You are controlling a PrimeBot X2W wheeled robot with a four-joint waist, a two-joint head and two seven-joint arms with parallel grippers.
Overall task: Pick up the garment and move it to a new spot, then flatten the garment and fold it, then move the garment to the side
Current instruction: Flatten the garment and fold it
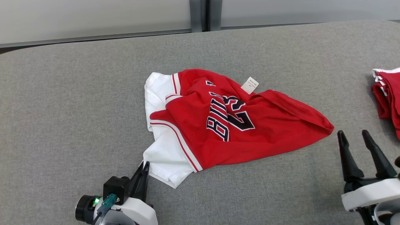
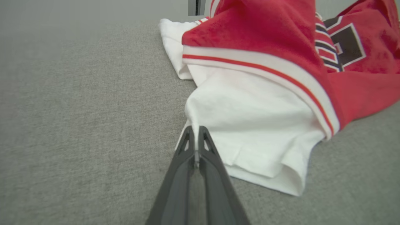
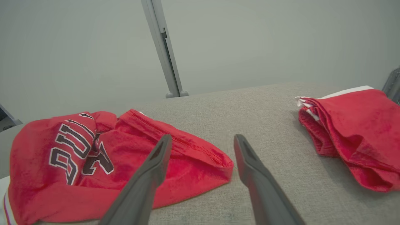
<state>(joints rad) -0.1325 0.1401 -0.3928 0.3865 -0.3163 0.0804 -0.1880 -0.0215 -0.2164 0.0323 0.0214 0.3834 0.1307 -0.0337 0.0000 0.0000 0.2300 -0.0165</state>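
Bright, even, diffuse light; faint soft shadow beneath the garment [image 1: 265, 131].

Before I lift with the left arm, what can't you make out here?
Head view: folds hide part of the garment lettering.
Head view: white tag print too small.
Head view: right edge cuts off the red pile.
Left wrist view: left gripper fingers hide how much cloth is pinched.

- The crumpled red-and-white jersey garment [image 1: 218, 122] lies mid-frame on the grey fabric-covered table [image 1: 78, 93].
- A folded red cloth pile [image 1: 387, 93] sits at the right edge, well apart.
- The left gripper [image 1: 145, 164], lower left, touches its near corner.
- The right gripper [image 1: 353, 132] is lower right, near its right tip.
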